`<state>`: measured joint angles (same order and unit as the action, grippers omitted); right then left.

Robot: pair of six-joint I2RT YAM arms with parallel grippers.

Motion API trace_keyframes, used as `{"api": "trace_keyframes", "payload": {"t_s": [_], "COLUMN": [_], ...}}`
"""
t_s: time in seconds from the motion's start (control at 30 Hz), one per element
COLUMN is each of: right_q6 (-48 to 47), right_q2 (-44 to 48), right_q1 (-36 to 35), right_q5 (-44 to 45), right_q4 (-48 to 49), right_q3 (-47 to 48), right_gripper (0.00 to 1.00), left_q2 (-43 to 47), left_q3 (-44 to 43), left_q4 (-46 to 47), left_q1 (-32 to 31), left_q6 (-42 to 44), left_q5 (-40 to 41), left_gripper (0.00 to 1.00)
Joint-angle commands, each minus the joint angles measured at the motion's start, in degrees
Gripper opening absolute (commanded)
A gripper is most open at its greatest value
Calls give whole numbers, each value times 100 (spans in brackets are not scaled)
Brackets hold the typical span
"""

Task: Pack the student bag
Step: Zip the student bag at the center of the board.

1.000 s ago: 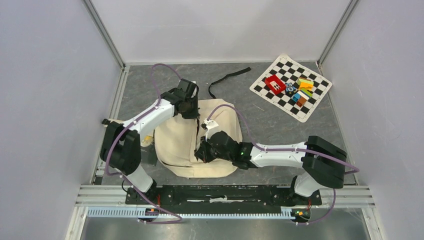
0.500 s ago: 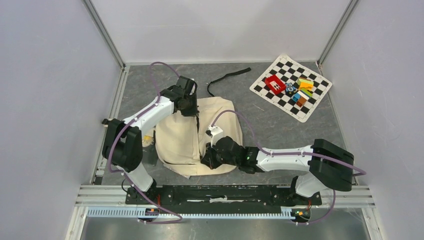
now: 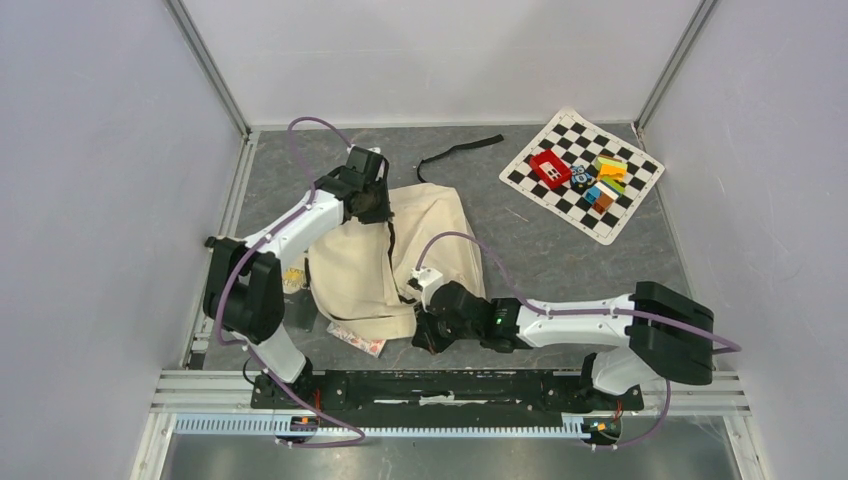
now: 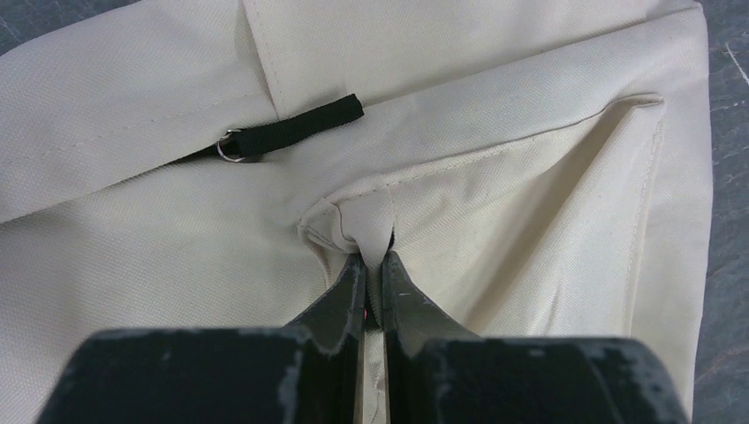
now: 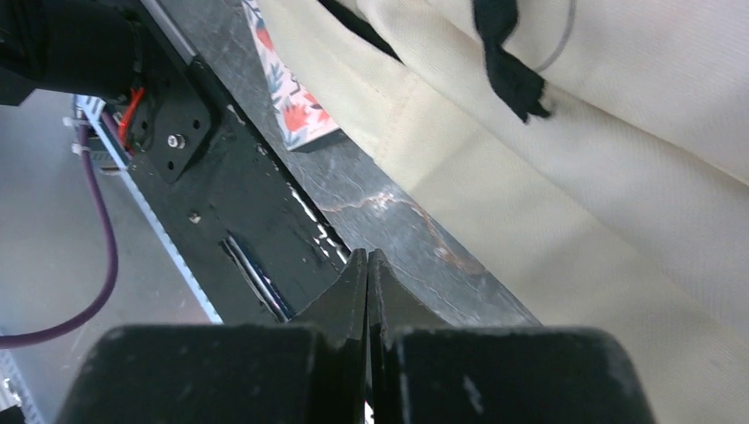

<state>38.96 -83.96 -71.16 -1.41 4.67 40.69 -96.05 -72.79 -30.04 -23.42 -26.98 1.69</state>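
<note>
Right gripper [image 3: 430, 338]: low centre of the top view. You see its jaws pressed together on nothing, over bare tabletop [image 3: 560, 240] just beside the bag's near edge.
Floral-print item [image 3: 358, 341]: a long strip along one side shows from under the bag; the rest is hidden.
Student bag [image 3: 350, 275]: mid-frame, slumped, its long axis running lower left to upper right. You cannot tell which end is its top.
Left gripper [image 4: 374, 258]: at the bag's far edge, jaws pinching a canvas fold.
Black strap [image 3: 458, 155]: beyond the bag; any join to it is unclear.

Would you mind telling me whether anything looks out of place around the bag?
Yes: a floral-patterned flat item pokes out from beneath the near edge of the student bag, rather than sitting packed inside.
</note>
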Motion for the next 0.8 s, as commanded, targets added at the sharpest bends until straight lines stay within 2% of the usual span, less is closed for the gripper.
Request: {"api": "trace_keyframes", "payload": {"t_s": [0.0,0.03,0.1,0.17,0.2,0.27,0.3,0.47,0.6,0.67,0.73,0.77], "right_q6": [-387,-446,-597,-716,-800,-966,-1052,-1288,-1296,-1248,-1207,-1199], "right_q2": [530,622,851,1075,1188,1359,1435,1700,1795,1750,1676,1637], "right_q1": [-5,4,65,161,229,447,580,1580,1986,2041,2051,2059], "right_q5": [633,831,1242,1596,1727,1907,1923,1828,1645,1496,1234,1134], "right_q4": [-825,-1020,-1418,-1735,-1859,-2125,-2237,-2700,-2653,-2562,-2312,-2197], "right_q3": [424,506,655,727,751,774,783,556,230,115,-27,-102], "right_gripper": [8,17,36,54,62,74,77,82,81,80,70,59], "left_q2": [383,436,568,730,818,1070,1183,1996,2474,2694,2921,3028], "left_q3": [-115,-45,78,215,304,439,485,893,1248,1503,1695,1766], "left_q4": [622,622,598,595,596,535,467,75,-379,-393,-397,-385], "left_q1": [74,86,83,84,83,88,88,109,433,797,1074,1144], "left_q6": [177,181,161,121,103,65,54,139,332,346,275,234], "left_q5": [26,-11,-108,-143,-313,-376,-424,-587,-544,-547,-508,-458], "left_gripper": [8,13,33,59,69,81,85,99,100,100,100,100]}}
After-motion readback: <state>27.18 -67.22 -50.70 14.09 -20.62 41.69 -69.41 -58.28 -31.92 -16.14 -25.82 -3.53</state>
